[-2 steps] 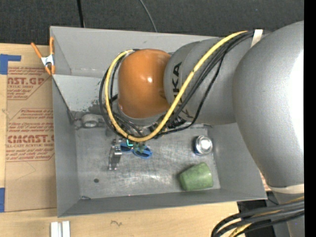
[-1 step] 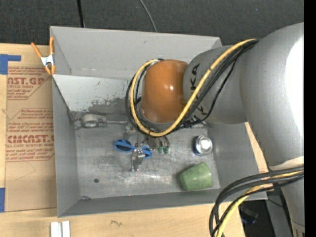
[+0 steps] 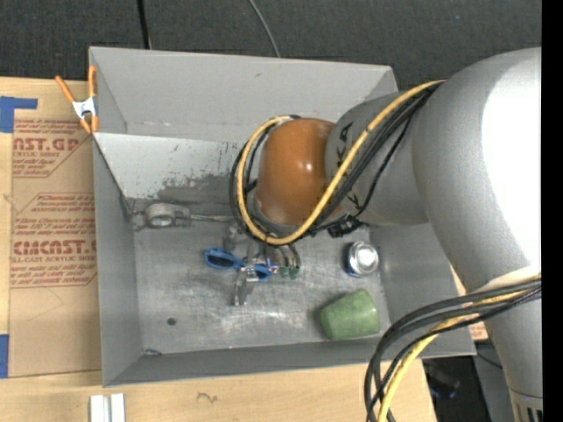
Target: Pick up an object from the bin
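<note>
Blue-handled tool (image 3: 230, 260), left of the silver can (image 3: 361, 258), lies close by the claw (image 3: 261, 270), whose spread I cannot tell. Best centre over the handles before closing.

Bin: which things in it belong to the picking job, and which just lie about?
In the job: gripper; blue-handled tool next to it, in the middle.
Lying about: green lump, near right; shiny round can, right; grey metal piece, far left.
</note>
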{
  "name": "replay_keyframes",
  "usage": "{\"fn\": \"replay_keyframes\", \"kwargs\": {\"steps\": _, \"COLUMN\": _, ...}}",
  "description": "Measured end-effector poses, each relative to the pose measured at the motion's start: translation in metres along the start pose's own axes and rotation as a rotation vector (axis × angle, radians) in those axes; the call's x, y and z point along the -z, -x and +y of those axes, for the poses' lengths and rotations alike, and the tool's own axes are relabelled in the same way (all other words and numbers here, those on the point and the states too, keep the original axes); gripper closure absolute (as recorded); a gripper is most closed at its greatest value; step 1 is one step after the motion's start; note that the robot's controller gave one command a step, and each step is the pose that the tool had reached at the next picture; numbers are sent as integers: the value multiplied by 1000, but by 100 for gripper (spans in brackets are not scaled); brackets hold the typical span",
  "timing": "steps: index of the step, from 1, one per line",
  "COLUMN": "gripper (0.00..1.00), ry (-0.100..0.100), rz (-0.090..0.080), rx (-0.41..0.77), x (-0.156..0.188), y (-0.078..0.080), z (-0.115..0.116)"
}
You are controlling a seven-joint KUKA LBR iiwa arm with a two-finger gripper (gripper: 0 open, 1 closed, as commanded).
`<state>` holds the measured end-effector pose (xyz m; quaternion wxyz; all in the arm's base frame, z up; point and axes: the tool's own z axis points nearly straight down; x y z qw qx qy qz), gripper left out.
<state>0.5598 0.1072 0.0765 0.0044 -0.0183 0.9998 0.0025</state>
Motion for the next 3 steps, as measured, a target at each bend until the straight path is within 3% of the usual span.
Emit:
{"fn": "replay_keyframes", "kwargs": {"steps": 1, "gripper": 100, "ry": -2, "rz": 9, "rx": 1, "x": 2, "y": -1, "z": 0}}
{"fn": "replay_keyframes", "kwargs": {"steps": 2, "gripper": 100, "ry": -4, "rz": 0, "rx": 264, "x": 152, "y": -6, "z": -10}}
{"fn": "replay_keyframes", "kwargs": {"steps": 3, "gripper": 100, "ry": -1, "rz": 2, "rx": 363, "x": 174, "y": 34, "z": 36}}
